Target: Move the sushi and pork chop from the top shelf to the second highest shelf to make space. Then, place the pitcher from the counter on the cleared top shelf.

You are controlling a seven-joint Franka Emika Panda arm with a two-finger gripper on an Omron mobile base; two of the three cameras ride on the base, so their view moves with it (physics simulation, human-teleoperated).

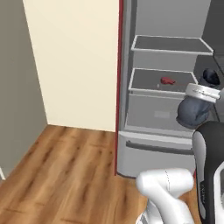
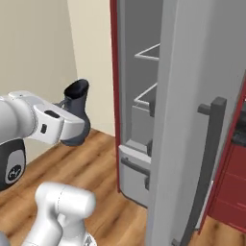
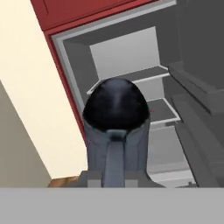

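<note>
pitcher (image 2: 76, 114) in closed jaws, before open fridge (image 1: 168, 109)

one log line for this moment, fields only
phase: carrying pitcher to fridge | gripper: shut on pitcher | top shelf: bare | second highest shelf: small red item

I am counting one pitcher (image 1: 195, 109) — dark blue-grey, a single piece. I am counting two flat grey shelves inside the fridge: the top shelf (image 1: 170, 44) and the second highest shelf (image 1: 153, 80). I am counting one small red item (image 1: 167, 80) lying on the lower shelf — its kind I cannot tell. I am counting one drawer front (image 1: 154, 148) below.
</note>
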